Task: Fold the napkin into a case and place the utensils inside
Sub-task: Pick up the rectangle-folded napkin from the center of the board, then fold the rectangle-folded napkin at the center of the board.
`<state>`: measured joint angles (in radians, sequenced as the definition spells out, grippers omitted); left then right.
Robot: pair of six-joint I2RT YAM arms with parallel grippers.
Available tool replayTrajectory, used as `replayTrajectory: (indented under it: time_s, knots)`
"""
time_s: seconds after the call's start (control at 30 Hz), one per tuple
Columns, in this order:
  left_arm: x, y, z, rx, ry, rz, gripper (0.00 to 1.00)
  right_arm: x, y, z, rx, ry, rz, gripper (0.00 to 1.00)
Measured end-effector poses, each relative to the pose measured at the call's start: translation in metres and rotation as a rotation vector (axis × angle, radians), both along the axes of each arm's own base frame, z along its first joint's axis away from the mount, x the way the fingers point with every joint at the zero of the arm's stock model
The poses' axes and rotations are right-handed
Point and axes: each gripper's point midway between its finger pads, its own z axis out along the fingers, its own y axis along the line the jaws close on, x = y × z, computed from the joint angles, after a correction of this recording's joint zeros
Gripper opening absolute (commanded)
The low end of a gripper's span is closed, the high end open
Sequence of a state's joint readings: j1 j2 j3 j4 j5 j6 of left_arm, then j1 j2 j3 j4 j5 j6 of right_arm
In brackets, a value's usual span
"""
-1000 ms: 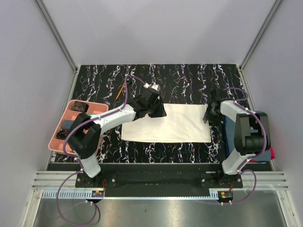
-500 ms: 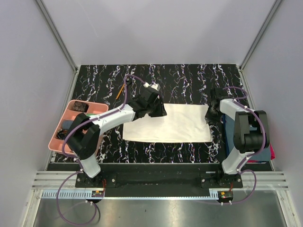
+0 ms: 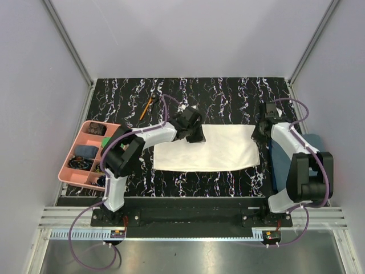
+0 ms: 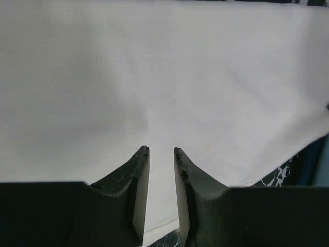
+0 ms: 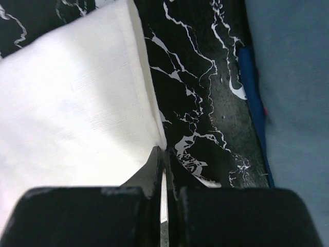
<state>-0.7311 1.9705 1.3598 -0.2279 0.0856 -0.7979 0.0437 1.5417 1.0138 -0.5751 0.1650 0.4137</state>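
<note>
The cream napkin (image 3: 211,149) lies flat on the black marbled table as a wide rectangle. My left gripper (image 3: 197,138) is over the middle of its far part. In the left wrist view its jaws (image 4: 161,150) stand a narrow gap apart, open, with the napkin (image 4: 154,77) showing below and between them. My right gripper (image 3: 258,134) is at the far right corner. The right wrist view shows it (image 5: 163,150) shut on the doubled edge of the napkin (image 5: 67,103), a white sliver between the fingers. An orange-handled stick (image 3: 147,107), one of the utensils, lies at the back left.
A pink compartment tray (image 3: 72,149) with small items stands at the left edge. A dark blue-grey towel (image 3: 278,165) lies along the right side, beside the right arm, and fills the right of the right wrist view (image 5: 293,77). Enclosure walls ring the table.
The right gripper closed on the napkin's right edge and shifted back and to the right. The napkin slid slightly right. The left arm swung and its gripper narrowed a little.
</note>
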Motion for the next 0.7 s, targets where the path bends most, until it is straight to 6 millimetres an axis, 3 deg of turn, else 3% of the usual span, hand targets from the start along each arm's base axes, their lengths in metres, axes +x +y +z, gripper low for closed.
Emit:
replayTrajectory:
  time_s: [0.13,0.43,0.53,0.7]
  knots:
    - [0.002,-0.007,-0.036,0.018,0.084,0.034,0.26,-0.001,-0.002,0.021,-0.010,-0.065,0.005,0.00]
    - [0.011,-0.042,-0.037,-0.092,0.128,0.044,0.25,-0.005,0.011,0.065,0.040,-0.187,0.065,0.00]
    - [0.004,-0.051,-0.037,-0.105,0.133,0.029,0.25,-0.001,0.027,0.078,0.077,-0.214,0.112,0.00]
    - [-0.005,-0.052,-0.035,-0.112,0.127,0.004,0.27,0.005,0.072,0.098,0.137,-0.256,0.229,0.00]
